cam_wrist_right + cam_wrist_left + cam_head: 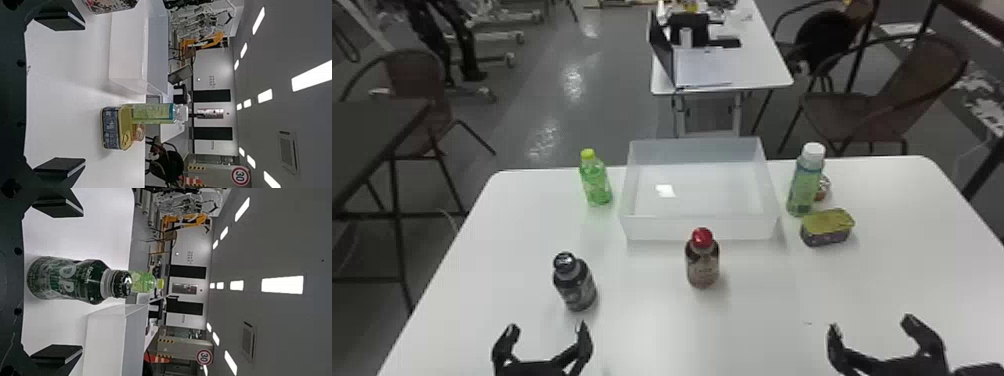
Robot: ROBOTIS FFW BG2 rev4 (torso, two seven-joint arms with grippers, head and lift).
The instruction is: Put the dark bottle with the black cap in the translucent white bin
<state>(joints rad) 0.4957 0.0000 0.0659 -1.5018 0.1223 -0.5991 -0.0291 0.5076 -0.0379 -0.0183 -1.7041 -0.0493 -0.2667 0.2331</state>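
A: ok so what's going on with the bench [652, 340]?

B: White top, and it's carrying everything. The translucent white bin [652, 229] is sitting at the far side, around the middle, with its open top facing up.

A: And the grippers?

B: Left gripper [547, 326] is hanging out at the near left, fingers spread wide, gripping nothing. Right gripper [872, 323] is doing the same at the near right, fingers wide apart and holding nothing.

A: Bottles?

B: The tall bottle with the white cap [803, 187] is standing just right of the bin. Our dark bottle with the black cap [575, 287] is standing upright on the bench, outside the bin, out to its near left. It's sitting just beyond the left gripper's fingertips, and in the left wrist view it's lining up between the fingers.

A: Others?

B: The red-capped bottle [703, 267] is standing near the bin's near wall, right of the dark one. The green bottle with the yellow cap [598, 185] is standing just left of the bin.

A: Small stuff?

B: A tin with a yellowish lid [827, 230] is sitting just nearer than the tall bottle, and a small round container [824, 189] is peeking out behind that bottle, partly hidden lol.
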